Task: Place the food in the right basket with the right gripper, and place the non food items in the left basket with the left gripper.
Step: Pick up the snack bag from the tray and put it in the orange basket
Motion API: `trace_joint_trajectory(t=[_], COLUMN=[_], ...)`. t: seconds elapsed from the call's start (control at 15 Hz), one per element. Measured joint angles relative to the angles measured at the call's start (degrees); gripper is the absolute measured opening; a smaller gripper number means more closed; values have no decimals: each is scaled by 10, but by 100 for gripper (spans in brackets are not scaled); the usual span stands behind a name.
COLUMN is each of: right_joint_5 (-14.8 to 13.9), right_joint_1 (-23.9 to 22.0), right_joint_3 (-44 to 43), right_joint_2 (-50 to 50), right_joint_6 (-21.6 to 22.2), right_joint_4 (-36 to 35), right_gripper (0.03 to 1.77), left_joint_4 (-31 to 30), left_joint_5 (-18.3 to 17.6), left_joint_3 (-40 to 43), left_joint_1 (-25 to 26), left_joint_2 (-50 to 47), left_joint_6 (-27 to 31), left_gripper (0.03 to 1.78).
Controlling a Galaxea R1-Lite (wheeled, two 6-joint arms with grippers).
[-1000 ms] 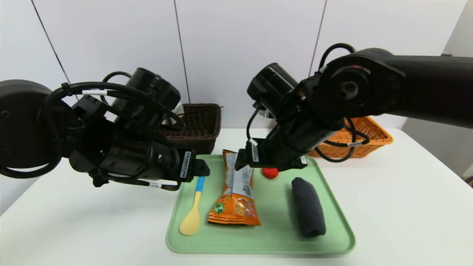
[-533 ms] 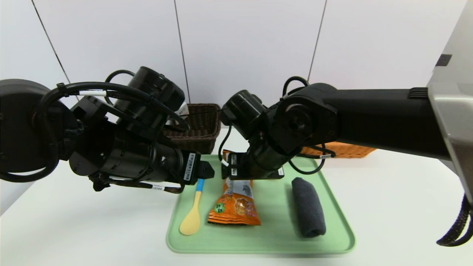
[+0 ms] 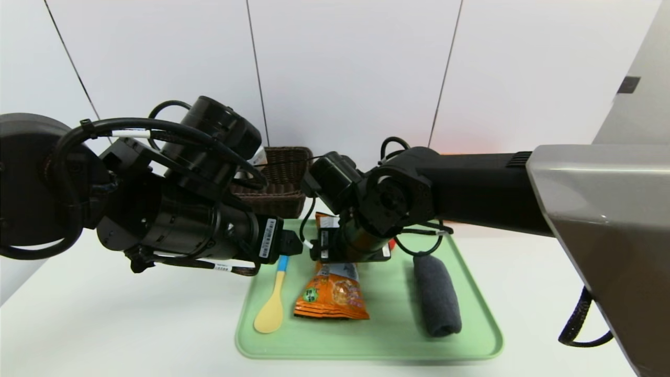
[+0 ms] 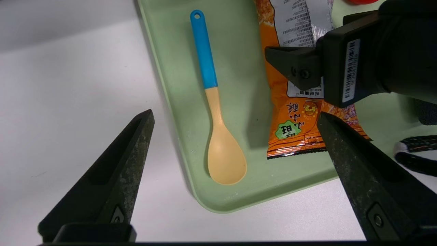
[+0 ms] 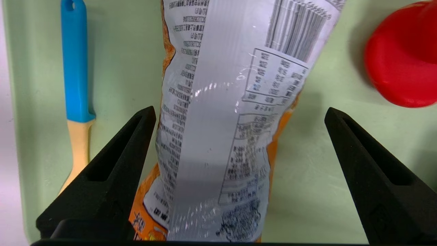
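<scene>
Over the snack packet [image 3: 335,296] on the green tray [image 3: 366,345], I have the right gripper [image 5: 240,111] with jaws spread, one to each side of the packet. Left gripper [image 4: 235,114] hovers near the spoon [image 4: 215,109], jaws spread, nothing between them. Also on the tray: rolled dark cloth [image 3: 437,296], red item [image 5: 406,58]. Dark brown basket [image 3: 285,175] stands behind the tray on the table [image 3: 131,314].

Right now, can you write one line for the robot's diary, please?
right gripper: open, over snack bag | left gripper: open, above spoon | dark roll: on tray
</scene>
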Motion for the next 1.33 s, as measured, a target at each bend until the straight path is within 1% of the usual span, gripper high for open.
trace_joint_trajectory(t=[0.27,0.4,0.53,0.6,0.73,1.0,1.07,1.27,1.33], right_joint_5=[0,0,-1,-1,-1,-1,-2,-1,0], right_joint_1=[-3,-4,-4,-5,-5,-6,-6,-7,-7], right_joint_3=[0,0,0,0,0,0,0,0,1], right_joint_2=[11,13,15,16,18,20,20,21,20], right_joint_6=[-1,-1,-1,-2,-3,-4,-4,-5,-3], right_joint_4=[0,0,-1,-1,-9,-11,-11,-10,-11], right_gripper=[171,171,171,171,171,171,159,113,101], left_joint_4=[2,8,7,6,6,5,5,5,5], left_joint_5=[0,0,0,0,-1,-1,-1,-2,-2], left_joint_3=[2,11,24,28,31,33,33,34,34], left_joint_1=[7,32,66,77,90,97,98,98,99], left_joint_2=[0,0,-1,-1,-1,0,0,0,0], left_joint_6=[5,23,62,70,71,71,71,70,70], left_gripper=[169,169,169,169,169,169,169,169,169])
